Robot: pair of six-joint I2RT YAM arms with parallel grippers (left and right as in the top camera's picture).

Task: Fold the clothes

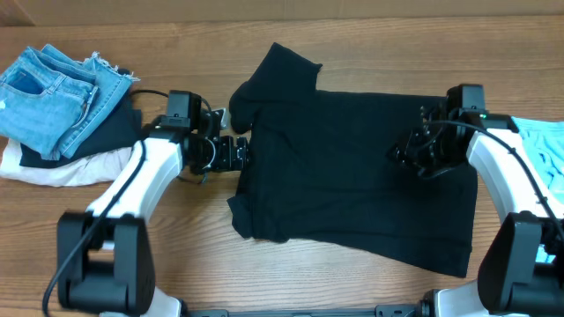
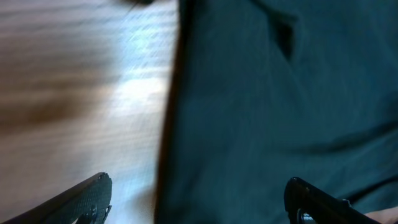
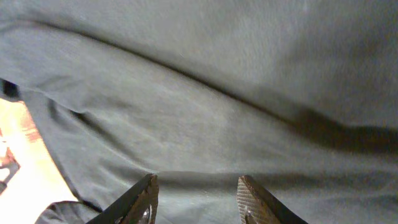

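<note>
A black t-shirt (image 1: 352,167) lies spread on the wooden table, one sleeve up at the top left. My left gripper (image 1: 240,151) is open at the shirt's left edge; in the left wrist view its fingers (image 2: 199,199) straddle the shirt's edge (image 2: 273,112), one over wood, one over cloth. My right gripper (image 1: 401,151) is open over the shirt's right part; in the right wrist view its fingers (image 3: 198,196) hover just above the dark fabric (image 3: 205,93), holding nothing.
A pile of folded clothes with blue denim shorts (image 1: 53,92) on top sits at the far left. A light turquoise garment (image 1: 542,145) lies at the right edge. Bare wood (image 1: 176,255) shows along the front.
</note>
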